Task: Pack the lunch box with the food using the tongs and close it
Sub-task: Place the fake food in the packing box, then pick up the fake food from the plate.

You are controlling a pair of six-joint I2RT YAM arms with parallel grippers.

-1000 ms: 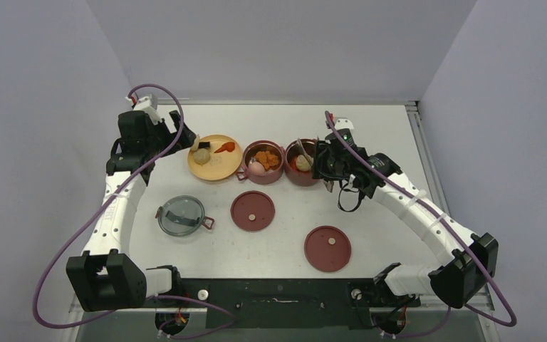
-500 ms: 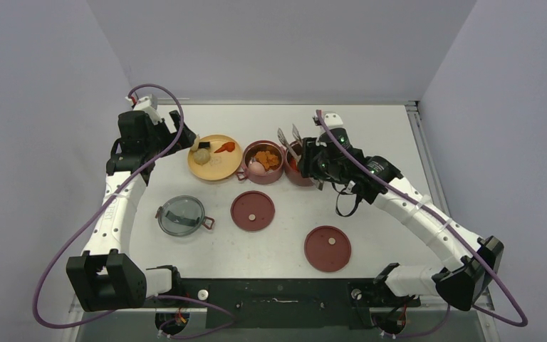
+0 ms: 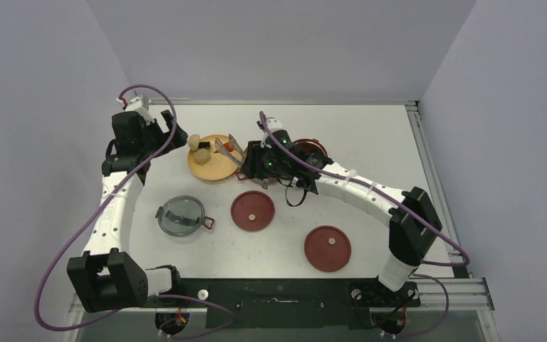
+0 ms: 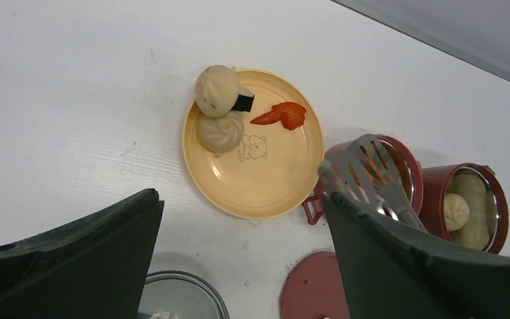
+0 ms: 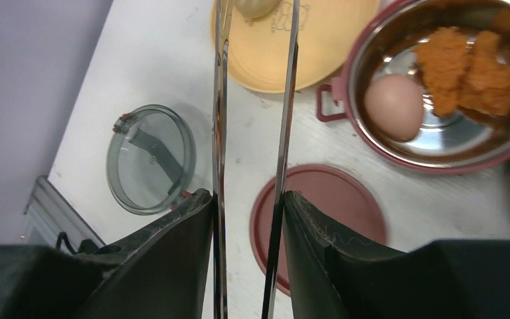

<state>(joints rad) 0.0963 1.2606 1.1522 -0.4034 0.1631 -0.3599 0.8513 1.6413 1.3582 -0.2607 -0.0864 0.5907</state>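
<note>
My right gripper (image 3: 251, 161) (image 5: 247, 199) is shut on the silver tongs (image 5: 285, 100), whose two arms are still apart. Their tips (image 3: 226, 146) (image 4: 365, 166) hang over the right side of the yellow plate (image 3: 210, 171). On the plate lie two pale dumplings (image 4: 220, 131), a small black piece (image 4: 242, 102) and a red piece of food (image 4: 282, 114). One maroon lunch box container (image 5: 438, 165) holds an egg (image 5: 393, 106) and orange food (image 5: 468, 70). The other container (image 4: 498, 199) holds whitish pieces. My left gripper (image 3: 174, 139) (image 4: 239, 259) is open and holds nothing, left of the plate.
Two flat maroon lids (image 3: 253, 210) (image 3: 327, 248) lie on the table in front of the containers. The grey translucent lid (image 3: 181, 215) sits to their left. The right arm's cable loops above the containers.
My right arm has swung left with the tongs, from the right container to the plate. The left gripper has drawn back a little from the plate.
</note>
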